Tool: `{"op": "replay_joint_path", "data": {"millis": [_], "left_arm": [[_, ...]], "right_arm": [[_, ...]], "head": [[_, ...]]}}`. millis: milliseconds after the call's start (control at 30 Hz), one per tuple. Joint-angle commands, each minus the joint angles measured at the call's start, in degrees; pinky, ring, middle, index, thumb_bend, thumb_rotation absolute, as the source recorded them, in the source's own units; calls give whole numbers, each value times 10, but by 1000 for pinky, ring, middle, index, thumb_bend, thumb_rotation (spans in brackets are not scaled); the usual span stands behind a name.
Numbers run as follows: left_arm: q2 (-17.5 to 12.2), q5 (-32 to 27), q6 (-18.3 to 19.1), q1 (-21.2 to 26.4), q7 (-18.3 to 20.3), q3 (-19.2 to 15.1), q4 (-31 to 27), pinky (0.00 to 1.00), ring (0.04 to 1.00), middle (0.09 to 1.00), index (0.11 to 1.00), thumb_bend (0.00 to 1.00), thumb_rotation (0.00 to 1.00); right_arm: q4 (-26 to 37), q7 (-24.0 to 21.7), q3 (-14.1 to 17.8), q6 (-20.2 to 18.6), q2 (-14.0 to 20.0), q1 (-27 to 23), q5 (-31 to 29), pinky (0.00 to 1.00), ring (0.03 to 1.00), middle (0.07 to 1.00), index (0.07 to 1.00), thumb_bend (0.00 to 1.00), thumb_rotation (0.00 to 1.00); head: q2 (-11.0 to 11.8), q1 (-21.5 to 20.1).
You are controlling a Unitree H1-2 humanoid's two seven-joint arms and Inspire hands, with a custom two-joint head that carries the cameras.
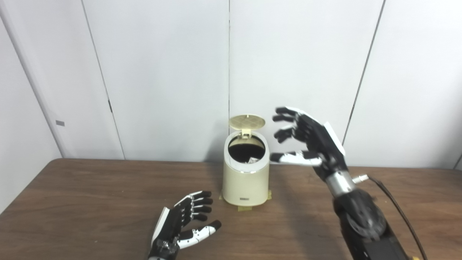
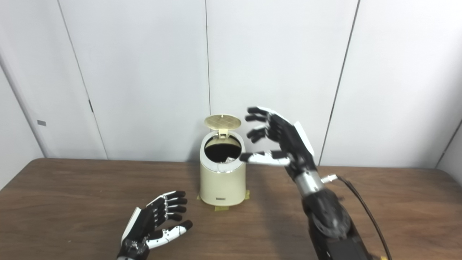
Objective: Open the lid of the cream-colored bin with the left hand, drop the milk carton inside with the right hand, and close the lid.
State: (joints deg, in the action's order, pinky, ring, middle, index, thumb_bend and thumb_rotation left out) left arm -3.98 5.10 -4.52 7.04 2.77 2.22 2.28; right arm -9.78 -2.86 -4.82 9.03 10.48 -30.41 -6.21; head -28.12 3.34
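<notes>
The cream-colored bin stands at the middle of the wooden table, taped down at its base. Its round lid is flipped up at the back, leaving the dark opening uncovered. A pale corner of the milk carton shows inside the bin. My right hand hovers in the air just right of the opening, fingers spread and holding nothing. Low over the table, front-left of the bin, my left hand is open and apart from the bin.
The brown wooden table runs across the view, with its left edge near the picture's left side. White wall panels rise right behind the bin. A black cable trails from my right wrist.
</notes>
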Motion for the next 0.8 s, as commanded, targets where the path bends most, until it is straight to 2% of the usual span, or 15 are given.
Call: {"op": "replay_joint_path", "data": {"millis": [0, 200, 367, 633, 767], "left_arm": [[-4, -2, -12, 17, -1, -2, -10, 656, 705, 740, 755, 668, 76], [-8, -4, -18, 18, 0, -4, -12, 648, 704, 739, 758, 671, 87], [-12, -15, -22, 15, 6, -8, -17, 645, 703, 738, 758, 674, 110], [-21, -22, -27, 12, 10, -11, -23, 634, 697, 735, 759, 671, 104], [-26, -30, -30, 15, 14, -18, -34, 625, 716, 773, 784, 671, 161]], "right_arm": [[30, -6, 17, 1, -7, -6, -15, 509, 594, 738, 809, 824, 149], [65, -12, 31, 5, -23, 61, -13, 547, 667, 771, 805, 848, 236], [67, -21, 43, 30, -38, 109, -22, 532, 694, 795, 825, 828, 240], [74, -5, 49, 38, -62, 141, 11, 530, 674, 782, 811, 791, 196], [73, -8, 50, 38, -73, 141, 9, 540, 671, 779, 804, 790, 179]], "head": [[-1, 0], [0, -1], [-1, -5], [0, -6], [2, -11]]}}
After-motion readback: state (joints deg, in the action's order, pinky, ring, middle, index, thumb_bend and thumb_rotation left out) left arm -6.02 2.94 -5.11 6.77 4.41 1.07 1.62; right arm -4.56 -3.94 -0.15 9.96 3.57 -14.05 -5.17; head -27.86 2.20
